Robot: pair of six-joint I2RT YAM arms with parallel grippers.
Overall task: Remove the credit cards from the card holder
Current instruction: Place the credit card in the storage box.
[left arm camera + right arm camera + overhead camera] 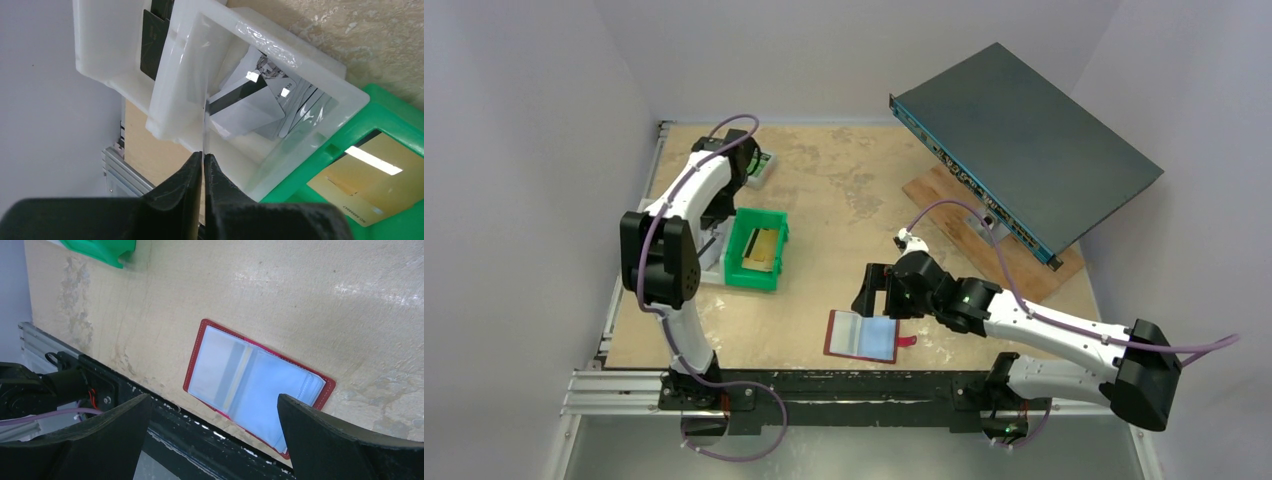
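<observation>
The card holder (245, 382) is recorded as red, with pale blue inner pockets. The credit cards (250, 116) are noted grey-white, one black-striped. The bin (764, 217) is logged green, the table (844, 200) mottled beige.

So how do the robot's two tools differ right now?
The left tool is pinched shut on a thin pale card seen edge-on; the right tool stands wide open, holding nothing. The left tool hangs over a translucent white plastic bin of loose grey cards; the right tool hovers above the open red leather-like card holder. Both are black.
</observation>
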